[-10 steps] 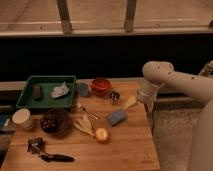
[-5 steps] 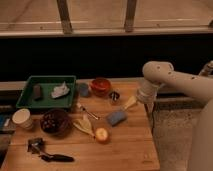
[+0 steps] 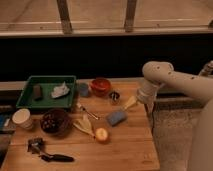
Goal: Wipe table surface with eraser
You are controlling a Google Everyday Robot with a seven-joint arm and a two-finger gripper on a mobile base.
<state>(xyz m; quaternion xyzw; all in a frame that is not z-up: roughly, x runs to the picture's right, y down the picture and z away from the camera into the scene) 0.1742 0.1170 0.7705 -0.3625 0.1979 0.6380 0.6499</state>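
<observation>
— Grey-brown eraser, where?
— Inside the green tray, upper left of the table surface.
— And the gripper?
— Right of centre, just up-right of the blue sponge, fingers spread, holding nothing.

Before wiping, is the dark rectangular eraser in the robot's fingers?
No, the dark rectangular eraser lies in the green plastic tray, far from the gripper at the right of the wooden tabletop.

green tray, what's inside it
Inside the green tray lie the eraser, at its left, and a white-grey cloth, to the right. Anything beneath the cloth is hidden. The gripper hangs over the table surface near its right edge.
</observation>
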